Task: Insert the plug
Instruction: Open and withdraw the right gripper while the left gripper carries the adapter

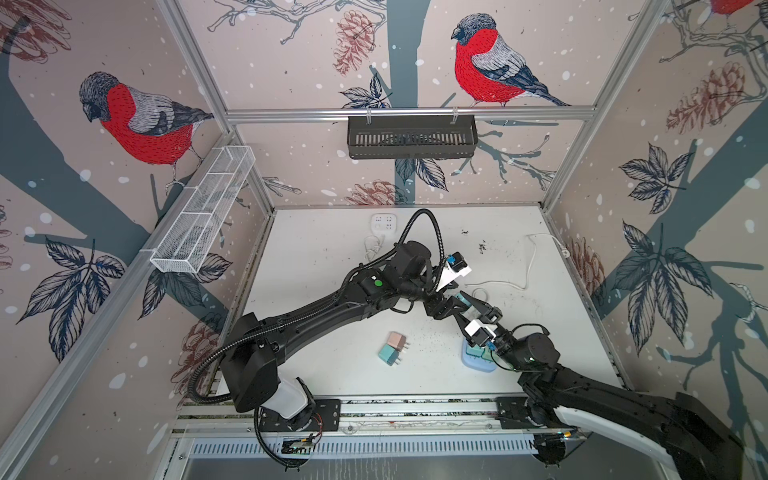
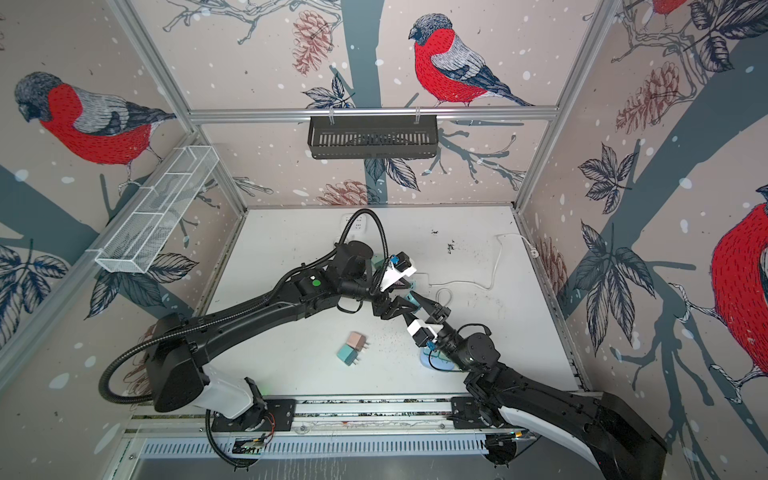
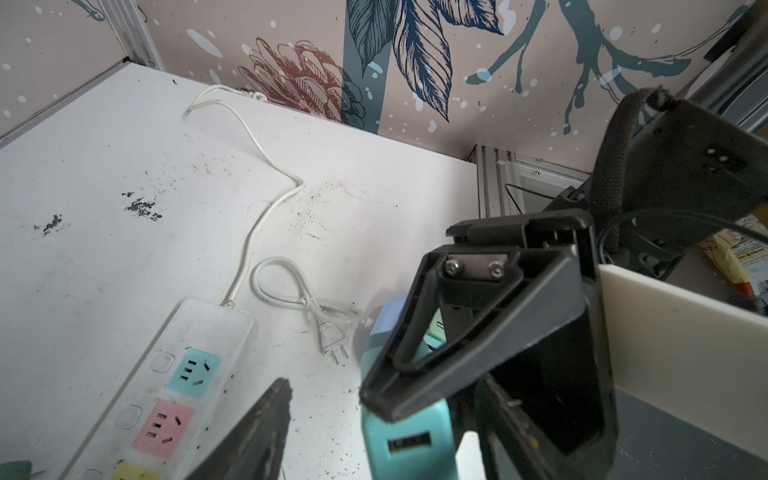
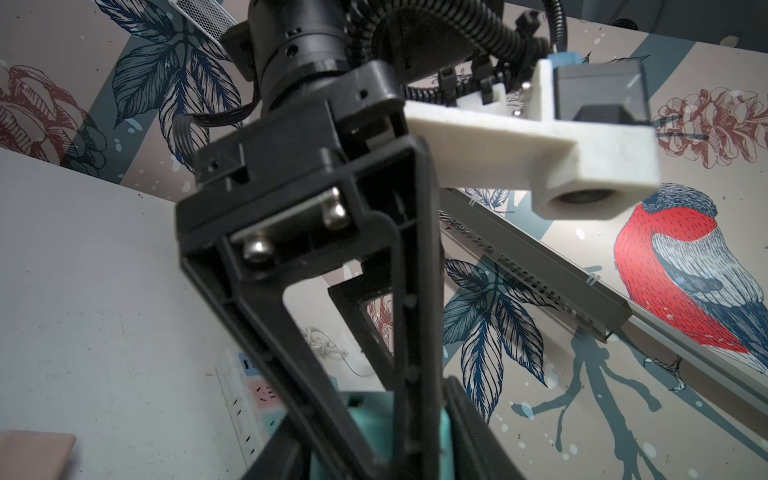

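Note:
A teal plug (image 3: 409,442) with a USB port hangs above the table, and my right gripper (image 4: 374,440) is shut on it. The plug shows as a teal patch (image 1: 460,298) where both grippers meet in both top views. My left gripper (image 3: 386,419) stands open around the same plug. One of its fingers (image 3: 253,432) is clearly apart from the plug's side. A finger of the right gripper (image 3: 457,332) crosses in front of the plug. The white power strip (image 3: 137,399) with teal, pink and yellow sockets lies just below, mostly hidden under the left arm in both top views.
A pink plug (image 1: 397,340) and another teal plug (image 1: 389,354) lie on the table near the front. A light blue block (image 1: 478,361) sits under the right wrist. A white cable (image 1: 528,266) runs to the right wall, its loose two-pin end (image 3: 332,347) nearby. A white square socket (image 1: 383,222) sits at the back.

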